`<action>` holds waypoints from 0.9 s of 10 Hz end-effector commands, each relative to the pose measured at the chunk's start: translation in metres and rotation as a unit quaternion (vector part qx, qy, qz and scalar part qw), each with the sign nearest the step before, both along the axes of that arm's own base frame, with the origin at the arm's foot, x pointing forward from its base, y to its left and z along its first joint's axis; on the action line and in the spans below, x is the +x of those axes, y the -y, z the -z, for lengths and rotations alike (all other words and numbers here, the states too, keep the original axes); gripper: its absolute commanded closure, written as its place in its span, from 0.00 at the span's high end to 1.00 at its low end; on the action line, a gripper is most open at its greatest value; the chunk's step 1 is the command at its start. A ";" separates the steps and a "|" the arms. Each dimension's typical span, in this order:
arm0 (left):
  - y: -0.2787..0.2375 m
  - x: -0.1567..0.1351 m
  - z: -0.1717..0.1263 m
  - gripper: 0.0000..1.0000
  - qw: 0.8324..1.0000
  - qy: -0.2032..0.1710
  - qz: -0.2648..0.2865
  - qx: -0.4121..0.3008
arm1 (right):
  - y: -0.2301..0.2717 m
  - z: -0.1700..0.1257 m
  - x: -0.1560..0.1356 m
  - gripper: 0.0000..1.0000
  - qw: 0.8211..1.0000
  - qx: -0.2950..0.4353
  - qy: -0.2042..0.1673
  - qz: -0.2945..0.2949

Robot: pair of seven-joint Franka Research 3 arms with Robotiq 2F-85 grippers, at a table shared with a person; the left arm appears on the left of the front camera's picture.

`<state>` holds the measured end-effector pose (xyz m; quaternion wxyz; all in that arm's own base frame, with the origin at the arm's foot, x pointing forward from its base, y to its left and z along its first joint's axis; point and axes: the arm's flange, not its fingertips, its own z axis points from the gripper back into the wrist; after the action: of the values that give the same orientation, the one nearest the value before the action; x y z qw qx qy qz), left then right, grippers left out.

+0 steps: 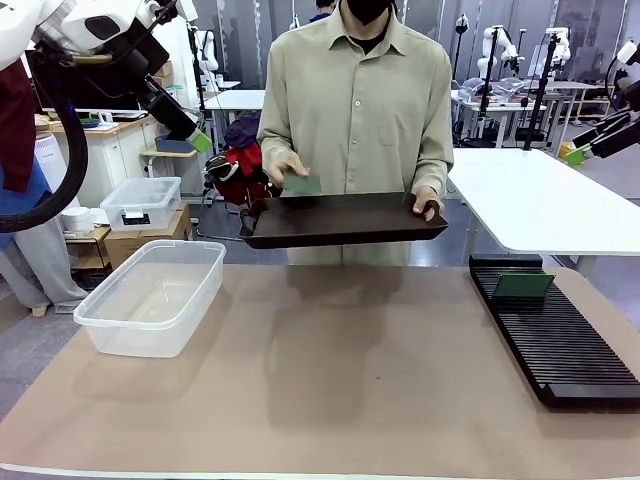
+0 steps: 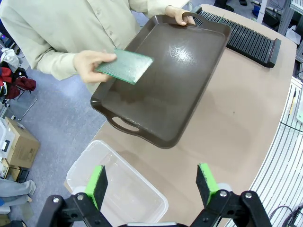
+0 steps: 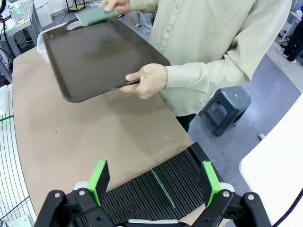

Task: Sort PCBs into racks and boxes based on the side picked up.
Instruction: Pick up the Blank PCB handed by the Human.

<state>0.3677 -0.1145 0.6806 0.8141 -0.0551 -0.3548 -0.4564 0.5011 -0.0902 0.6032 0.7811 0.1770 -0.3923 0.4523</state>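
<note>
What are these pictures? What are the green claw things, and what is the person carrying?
They are three pictures of one moment. The first looks across a table at a person. The other two come from cameras on two robot arms, looking down past their claws. The green things are pads on the left claw and the right claw; both are open and empty. The person holds a dark tray in one hand and a green circuit board in the other. On the table lie a clear plastic tub and a long black rack with another green board in one slot.
</note>
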 end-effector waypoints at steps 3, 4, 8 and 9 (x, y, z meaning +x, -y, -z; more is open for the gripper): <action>-0.001 0.000 0.002 1.00 1.000 -0.002 -0.001 0.000 | -0.003 0.000 0.000 1.00 1.000 0.000 -0.001 -0.003; -0.001 0.000 0.002 1.00 1.000 -0.002 -0.001 0.000 | -0.003 0.000 0.000 1.00 1.000 0.000 -0.001 -0.003; -0.001 0.000 0.002 1.00 1.000 -0.002 -0.001 0.000 | -0.003 0.000 0.000 1.00 1.000 0.000 -0.001 -0.003; -0.001 0.000 0.002 1.00 1.000 -0.002 -0.001 0.000 | -0.003 0.000 0.000 1.00 1.000 0.000 -0.001 -0.003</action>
<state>0.3677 -0.1145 0.6806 0.8141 -0.0551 -0.3548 -0.4564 0.5011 -0.0901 0.6032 0.7811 0.1770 -0.3923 0.4524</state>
